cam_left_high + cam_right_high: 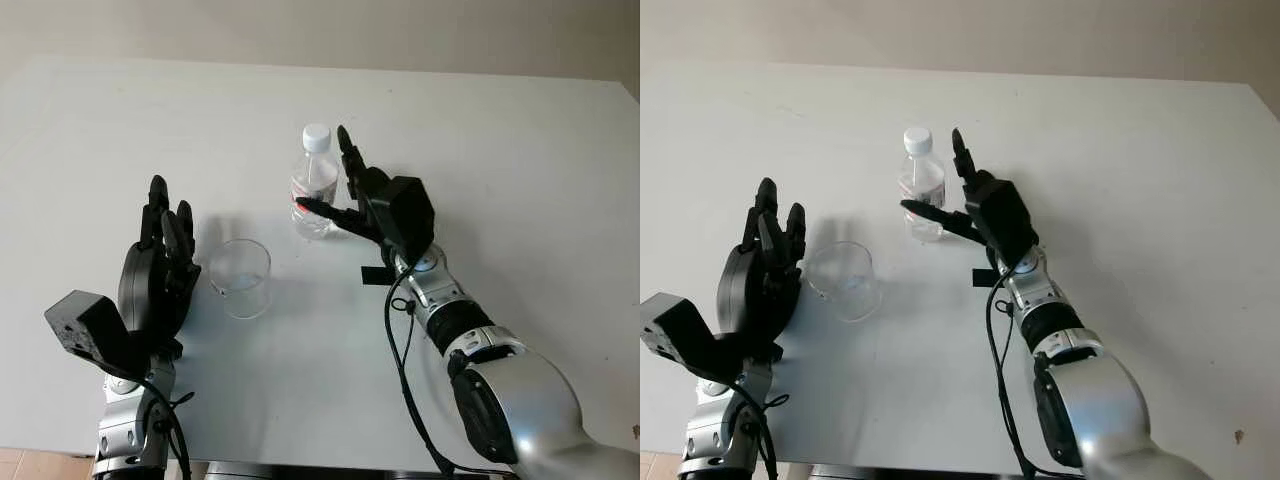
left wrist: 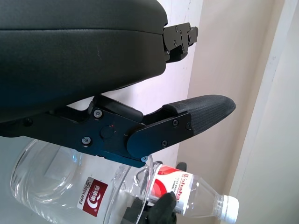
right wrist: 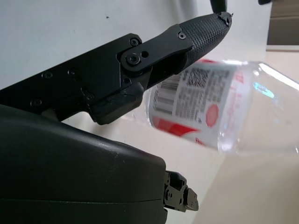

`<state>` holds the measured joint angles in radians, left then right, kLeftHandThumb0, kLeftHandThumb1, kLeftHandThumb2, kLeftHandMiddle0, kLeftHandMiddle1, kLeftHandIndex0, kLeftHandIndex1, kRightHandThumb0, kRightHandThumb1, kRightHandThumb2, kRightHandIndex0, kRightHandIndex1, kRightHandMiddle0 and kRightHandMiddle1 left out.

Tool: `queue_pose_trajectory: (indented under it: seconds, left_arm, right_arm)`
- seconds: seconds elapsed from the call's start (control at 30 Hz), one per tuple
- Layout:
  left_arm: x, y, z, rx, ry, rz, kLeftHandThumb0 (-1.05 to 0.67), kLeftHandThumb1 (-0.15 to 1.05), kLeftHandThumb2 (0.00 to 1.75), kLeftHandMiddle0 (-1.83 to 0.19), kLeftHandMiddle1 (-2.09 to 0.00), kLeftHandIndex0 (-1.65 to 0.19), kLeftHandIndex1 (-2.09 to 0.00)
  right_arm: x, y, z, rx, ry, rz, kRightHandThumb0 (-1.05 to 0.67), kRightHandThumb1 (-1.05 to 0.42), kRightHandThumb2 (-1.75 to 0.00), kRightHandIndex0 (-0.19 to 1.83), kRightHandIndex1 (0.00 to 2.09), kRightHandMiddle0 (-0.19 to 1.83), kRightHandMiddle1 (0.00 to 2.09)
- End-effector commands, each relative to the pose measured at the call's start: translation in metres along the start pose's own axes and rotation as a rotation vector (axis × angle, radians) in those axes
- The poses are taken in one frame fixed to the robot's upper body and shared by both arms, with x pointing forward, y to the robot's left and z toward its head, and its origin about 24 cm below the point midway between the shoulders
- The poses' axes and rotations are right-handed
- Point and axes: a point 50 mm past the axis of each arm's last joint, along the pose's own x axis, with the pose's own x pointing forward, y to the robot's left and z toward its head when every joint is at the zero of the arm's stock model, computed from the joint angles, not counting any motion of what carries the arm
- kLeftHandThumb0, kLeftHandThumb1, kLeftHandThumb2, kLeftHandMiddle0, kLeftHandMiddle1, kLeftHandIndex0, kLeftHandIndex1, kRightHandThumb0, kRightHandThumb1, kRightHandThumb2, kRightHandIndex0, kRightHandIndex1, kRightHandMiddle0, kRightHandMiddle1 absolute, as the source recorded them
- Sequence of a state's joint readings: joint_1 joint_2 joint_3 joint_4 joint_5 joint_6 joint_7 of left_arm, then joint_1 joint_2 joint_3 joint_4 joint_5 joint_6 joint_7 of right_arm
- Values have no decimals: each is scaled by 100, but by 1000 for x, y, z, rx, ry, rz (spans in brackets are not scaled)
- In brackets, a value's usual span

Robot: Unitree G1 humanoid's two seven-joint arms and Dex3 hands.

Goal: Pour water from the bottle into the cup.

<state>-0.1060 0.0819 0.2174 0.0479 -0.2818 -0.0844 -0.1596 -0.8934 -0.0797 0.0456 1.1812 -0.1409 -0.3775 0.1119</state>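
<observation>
The step in hand is judged to be the grasp of the bottle (image 1: 315, 185) by the right robot hand (image 1: 352, 196). The bottle stands upright near the middle of the tabletop (image 1: 500, 150), white cap (image 1: 316, 136) still on. The right robot hand is open and just beside the bottle on its right, one finger raised beside the neck and another reaching across the front of the label. No closed grip is seen yet; whether a fingertip already touches the plastic cannot be told.

For a good grasp, the label band should be enclosed rather than the neck, so the bottle is not tipped when the fingers close. The thin plastic is likely to dent, so a gentle squeeze would be preferred. The cap appears closed, so pouring is judged not yet possible without it being dealt with.

The cup (image 1: 241, 278) is clear, upright and apparently empty, standing in front of and to the left of the bottle, near it but apart. The left robot hand (image 1: 160, 262) is open, held upright just beside the cup on its left; contact with the cup is not seen. It could be used to steady the cup during the pour.

Count: one bottle, one cap, one cup, two robot hands. A small black piece (image 1: 377, 275) is seen on the tabletop below the right wrist; what it is cannot be told.
</observation>
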Motion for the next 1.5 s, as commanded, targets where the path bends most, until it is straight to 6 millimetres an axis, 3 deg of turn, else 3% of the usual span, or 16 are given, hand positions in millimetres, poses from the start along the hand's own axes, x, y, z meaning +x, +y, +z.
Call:
queue_pose_trajectory:
  seconds: [0.0, 0.23, 0.5, 0.73, 0.77, 0.8, 0.83, 0.9, 0.97, 1.07, 1.27, 1.33, 1.47]
  left_arm:
    - [0, 0, 0, -5, -2, -4, -77, 105, 73, 8, -6, 14, -6]
    - [-1, -3, -1, 2, -2, -2, -77, 105, 74, 8, -5, 14, -6]
    - [0, -6, -3, 1, 0, -2, -77, 105, 75, 9, -5, 15, -5]
    - [0, -5, -3, 2, -6, -1, -77, 105, 74, 10, -5, 15, -5]
    - [0, -5, -3, 1, -7, 4, -77, 105, 74, 10, -5, 15, -5]
    - [0, -5, -3, 0, -9, 8, -77, 105, 74, 9, -6, 15, -5]
    - [0, -5, -2, 0, -10, 13, -77, 105, 73, 9, -6, 14, -6]
    - [-1, -4, -2, -1, -11, 16, -77, 105, 73, 8, -6, 14, -6]
    - [-1, -4, -1, 0, -12, 21, -77, 105, 72, 8, -6, 14, -6]
    - [-1, -2, 0, -1, -14, 29, -77, 105, 72, 8, -6, 14, -6]
    - [0, -1, 2, -9, -21, 40, -77, 105, 71, 7, -6, 13, -6]
    - [0, -1, 1, -14, -21, 41, -77, 105, 71, 7, -6, 13, -6]
    - [-1, -2, 0, -16, -19, 47, -77, 105, 71, 6, -6, 13, -6]
  right_arm:
    - [4, 2, 8, -11, -27, 13, -95, -93, -6, -19, 0, -19, 0]
    - [6, 10, 11, -35, -39, 43, -95, -93, -5, -19, 0, -19, 0]
    - [12, 18, 21, 113, -57, 22, -79, -88, -4, -17, 1, -12, 5]
    - [18, 24, 23, 316, -5, -56, -59, -86, -5, 18, 20, 17, 20]
    - [19, 24, 23, 341, 7, -71, -55, -86, -5, 21, 27, 19, 28]
    - [19, 24, 23, 368, 20, -86, -49, -87, -5, 15, 55, 9, 62]
    - [20, 24, 23, 380, 31, -99, -43, -87, -5, 0, 105, -6, 113]
    - [20, 23, 22, 384, 45, -112, -32, -92, -6, -5, 159, -12, 166]
    - [20, 22, 20, 373, 62, -111, -29, -95, -6, 6, 184, -7, 193]
    - [20, 21, 20, 320, 88, -87, -34, -98, -6, 35, 205, 6, 208]
    - [20, 25, 22, 191, 51, 22, -31, -103, -6, 97, 209, 57, 209]
    - [19, 26, 22, 154, 31, 54, -29, -104, -8, 102, 209, 76, 209]
    - [19, 27, 23, 104, 30, 93, -30, -105, -10, 94, 209, 89, 209]
